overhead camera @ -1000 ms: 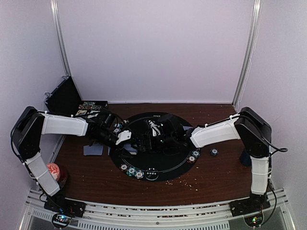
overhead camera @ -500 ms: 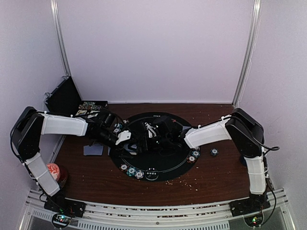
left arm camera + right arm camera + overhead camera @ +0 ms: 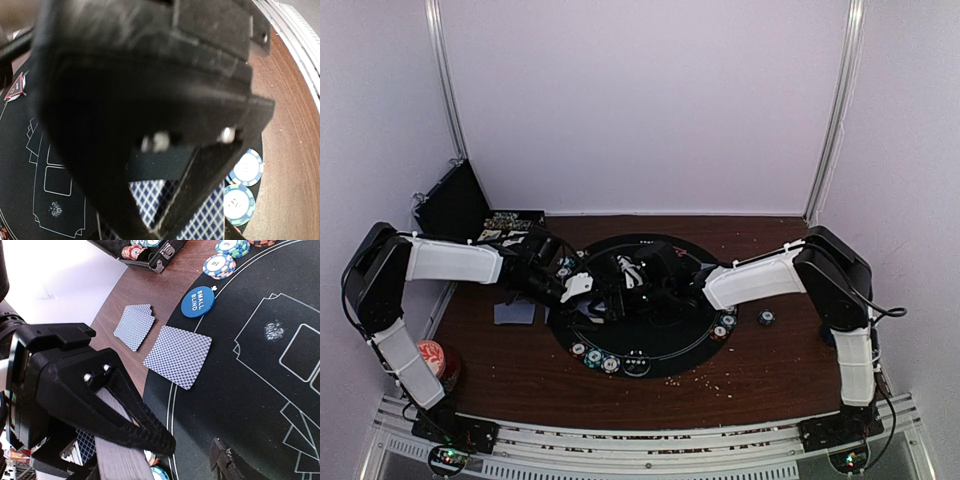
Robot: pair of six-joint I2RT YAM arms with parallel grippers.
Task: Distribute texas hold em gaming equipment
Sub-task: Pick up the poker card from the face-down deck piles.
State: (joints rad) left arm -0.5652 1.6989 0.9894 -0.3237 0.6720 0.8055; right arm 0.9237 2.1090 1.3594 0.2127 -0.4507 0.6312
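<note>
Ahead of the right gripper [image 3: 192, 447] lie a card [image 3: 177, 356], blue button [image 3: 198, 302] and chips [image 3: 220, 265]. Left gripper [image 3: 595, 295] with deck [image 3: 117, 460] crowds one flank; bare mat [image 3: 250, 405] lies open on the other.

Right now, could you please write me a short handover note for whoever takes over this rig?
Left hand: shut on the card deck, over the mat.
Right hand: close beside the deck, grip unclear.
Done: one card on the mat's edge, a few overlapping cards on the wood beside it; Small-blind button and chip stacks at the rim.
Left: probably dealing out the remaining deck.
</note>
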